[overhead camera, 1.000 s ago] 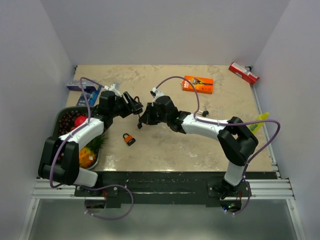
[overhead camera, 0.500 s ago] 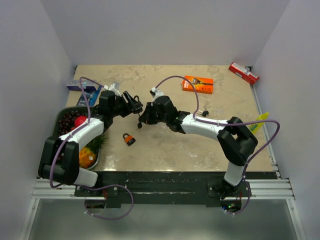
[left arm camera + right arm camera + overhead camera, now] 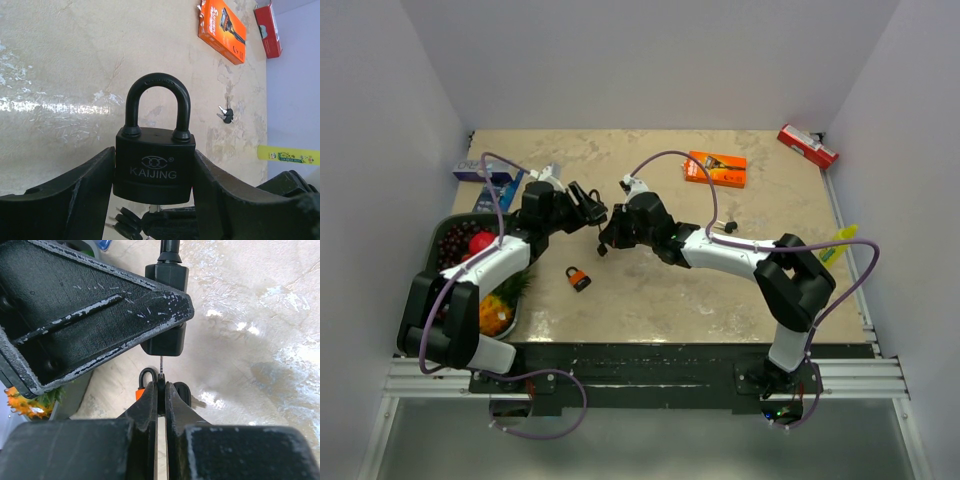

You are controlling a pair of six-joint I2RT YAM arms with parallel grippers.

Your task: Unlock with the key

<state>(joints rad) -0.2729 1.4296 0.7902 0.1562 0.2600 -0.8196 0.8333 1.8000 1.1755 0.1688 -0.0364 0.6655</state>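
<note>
My left gripper (image 3: 155, 165) is shut on a black KAIJING padlock (image 3: 154, 162), held upright above the table with its shackle closed. It shows in the top view (image 3: 590, 212) between both arms. My right gripper (image 3: 161, 390) is shut on a black-headed key (image 3: 161, 381). The key's thin blade points up into the bottom of the padlock (image 3: 166, 342). In the left wrist view the key (image 3: 158, 209) enters the padlock's underside, with spare keys hanging beside it. The two grippers meet at mid-table (image 3: 605, 232).
An orange padlock (image 3: 579, 278) lies on the table below the grippers. A second key bunch (image 3: 724, 227) lies to the right. An orange box (image 3: 715, 168) and a red box (image 3: 807, 146) lie at the back. A fruit tray (image 3: 460, 232) stands at the left.
</note>
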